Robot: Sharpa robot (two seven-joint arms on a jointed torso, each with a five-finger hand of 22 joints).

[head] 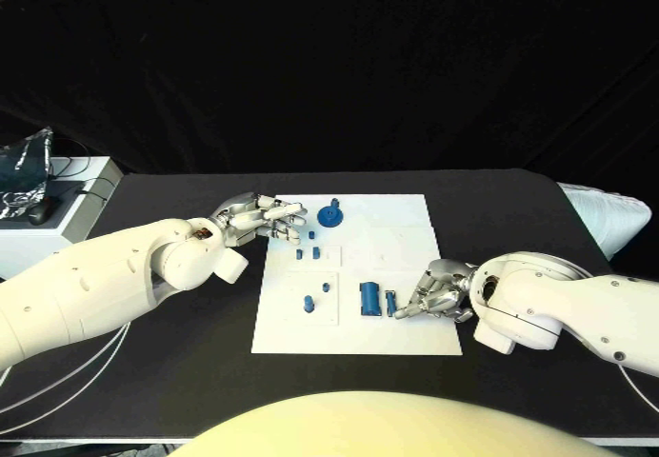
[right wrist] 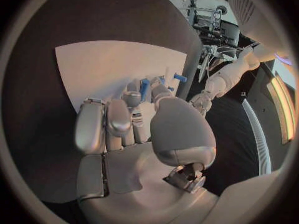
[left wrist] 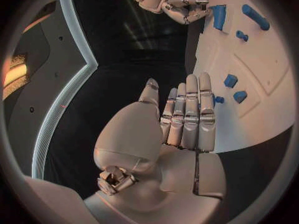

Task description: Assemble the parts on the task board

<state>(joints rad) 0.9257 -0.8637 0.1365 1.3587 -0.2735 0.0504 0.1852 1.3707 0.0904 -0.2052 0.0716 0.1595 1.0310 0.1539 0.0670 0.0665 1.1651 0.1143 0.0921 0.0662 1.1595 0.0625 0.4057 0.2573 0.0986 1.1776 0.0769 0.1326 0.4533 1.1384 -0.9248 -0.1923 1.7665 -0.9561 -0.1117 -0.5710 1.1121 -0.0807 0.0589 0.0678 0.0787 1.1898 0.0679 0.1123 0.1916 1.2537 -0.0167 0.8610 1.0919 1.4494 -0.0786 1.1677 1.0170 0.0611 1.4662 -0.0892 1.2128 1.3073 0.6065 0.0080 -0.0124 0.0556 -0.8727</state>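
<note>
The white task board (head: pixel 398 228) lies mid-table. On it are a round blue knob (head: pixel 331 215), small blue parts (head: pixel 308 253) (head: pixel 309 304) and a larger blue block (head: pixel 369 297). My left hand (head: pixel 261 217) hovers at the board's far left corner. Its fingers (left wrist: pixel 190 114) are straight and together, the thumb apart, and it holds nothing. A small blue part (left wrist: pixel 218 99) lies right by the fingertips. My right hand (head: pixel 432 290) is at the board's near right, curled, holding nothing, hovering by a slim blue part (head: pixel 391 303) (right wrist: pixel 144 87) beside the block (left wrist: pixel 218 16).
A white box (head: pixel 62 205) with a crinkled silver bag (head: pixel 25 162) stands off the table's far left corner. A white stack (head: pixel 611 214) sits at the right edge. Cables (head: pixel 55 381) hang at the near left. Bare black table (head: pixel 179 381) surrounds the board.
</note>
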